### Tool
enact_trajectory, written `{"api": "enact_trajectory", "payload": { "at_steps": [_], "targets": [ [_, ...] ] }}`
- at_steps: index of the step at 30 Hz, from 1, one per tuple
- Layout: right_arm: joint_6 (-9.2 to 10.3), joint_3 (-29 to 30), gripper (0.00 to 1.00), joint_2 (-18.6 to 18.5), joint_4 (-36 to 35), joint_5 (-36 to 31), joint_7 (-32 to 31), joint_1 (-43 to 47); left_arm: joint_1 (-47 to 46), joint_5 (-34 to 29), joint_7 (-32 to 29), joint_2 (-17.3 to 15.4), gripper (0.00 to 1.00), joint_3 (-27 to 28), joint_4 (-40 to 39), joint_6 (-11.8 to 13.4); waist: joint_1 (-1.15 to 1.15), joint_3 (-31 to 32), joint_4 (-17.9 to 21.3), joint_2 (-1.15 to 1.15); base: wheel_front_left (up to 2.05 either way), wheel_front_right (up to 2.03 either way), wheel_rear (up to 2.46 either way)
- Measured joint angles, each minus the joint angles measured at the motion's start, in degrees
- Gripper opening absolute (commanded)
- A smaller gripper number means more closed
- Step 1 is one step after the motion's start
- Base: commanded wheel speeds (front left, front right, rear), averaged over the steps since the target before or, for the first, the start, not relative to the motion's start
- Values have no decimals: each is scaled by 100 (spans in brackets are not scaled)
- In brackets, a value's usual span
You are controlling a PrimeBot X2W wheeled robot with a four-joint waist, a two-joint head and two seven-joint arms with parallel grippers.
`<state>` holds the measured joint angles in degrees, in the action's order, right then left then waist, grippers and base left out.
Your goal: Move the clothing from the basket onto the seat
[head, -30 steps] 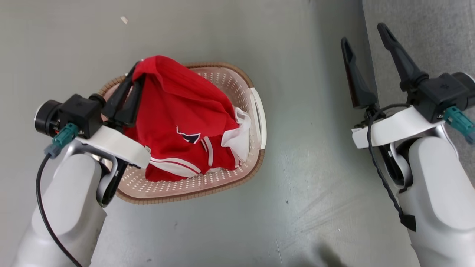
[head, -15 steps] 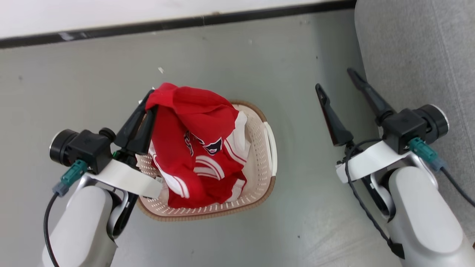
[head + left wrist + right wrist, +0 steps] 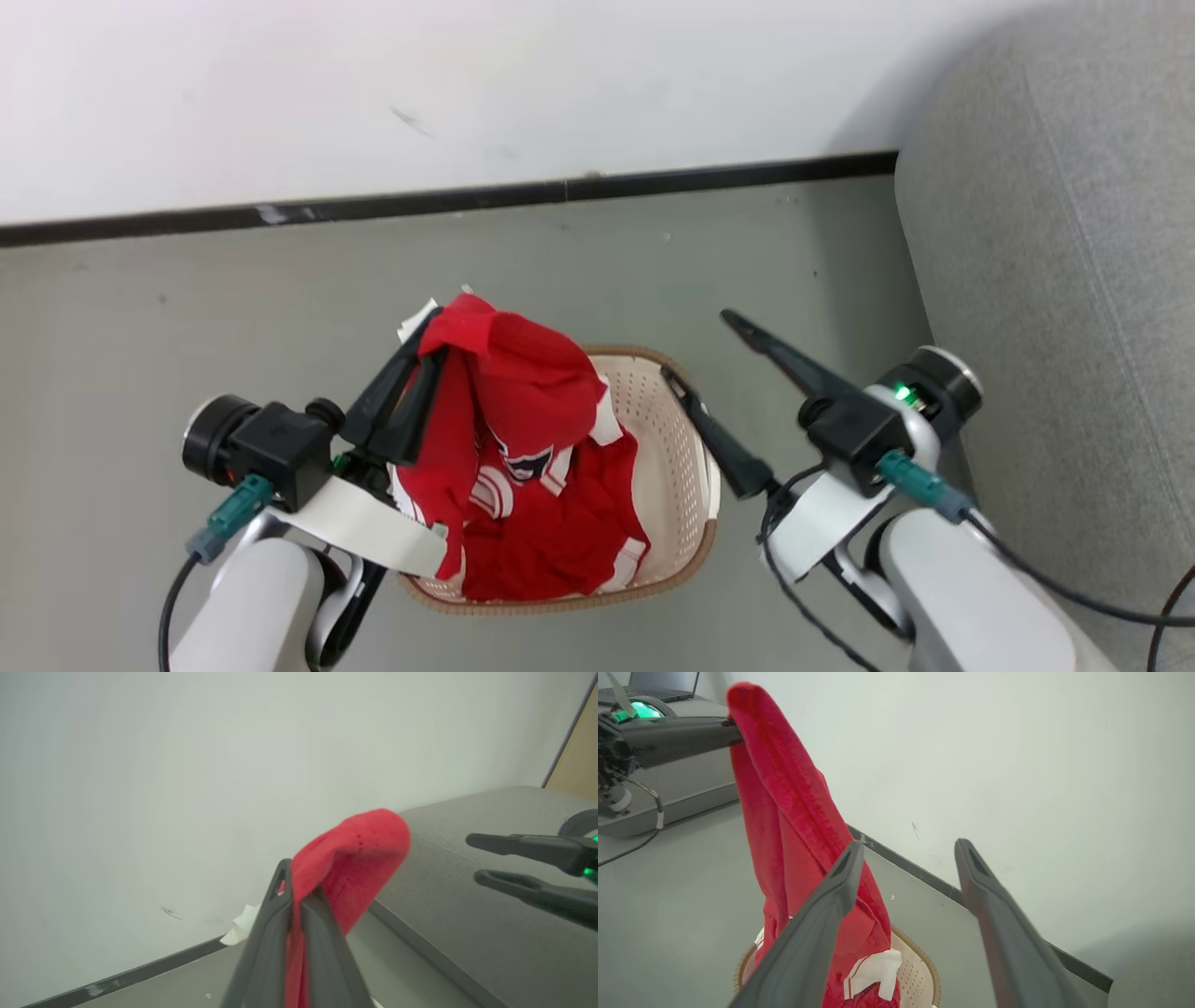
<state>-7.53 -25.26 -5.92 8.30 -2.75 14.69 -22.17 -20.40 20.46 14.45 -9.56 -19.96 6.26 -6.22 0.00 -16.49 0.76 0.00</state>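
I have the white wall (image 3: 560,84) across the top of the head view, meeting the grey floor (image 3: 140,308) along a dark skirting strip (image 3: 560,191). The seat (image 3: 1055,280), a big grey sofa with a rounded edge, takes up the right side, just beyond my right arm. The basket (image 3: 667,439) stands on the floor between my two arms, short of the wall and apart from the sofa.

The clothing (image 3: 532,392) is partly lifted. One red garment hangs in a long fold from my left gripper (image 3: 431,341), raised above the basket's left side, and its lower end trails down into the basket. There it lies with more red fabric and white trim, heaped toward the left. The right part of the basket's perforated inside is bare. None of the clothing is on the sofa.

The left gripper is clamped on the top of that fold. In the left wrist view the red cloth is pinched between the two fingers and bulges out above their tips.

My right gripper (image 3: 697,343) is spread wide with nothing between its fingers. It hovers over the basket's right rim and points toward the wall. From its wrist camera the hanging garment lies to the left of its fingers, partly behind one.

The black-and-white emblem (image 3: 526,464) shows low on the hanging garment
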Motion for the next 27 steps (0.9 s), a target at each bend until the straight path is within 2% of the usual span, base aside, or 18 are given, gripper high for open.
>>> {"api": "enact_trajectory", "payload": {
  "at_steps": [12,27],
  "targets": [
    [-1,-1273,100,-100,272,194,0,59,363,4,0,-13,0,-328,-105,-49,0,741,-197,0,0,0,0],
    [-1,-1549,100,-145,479,407,0,54,648,71,-186,-38,0,-686,-637,-56,0,1344,-455,0,0,0,0]
  ]
}}
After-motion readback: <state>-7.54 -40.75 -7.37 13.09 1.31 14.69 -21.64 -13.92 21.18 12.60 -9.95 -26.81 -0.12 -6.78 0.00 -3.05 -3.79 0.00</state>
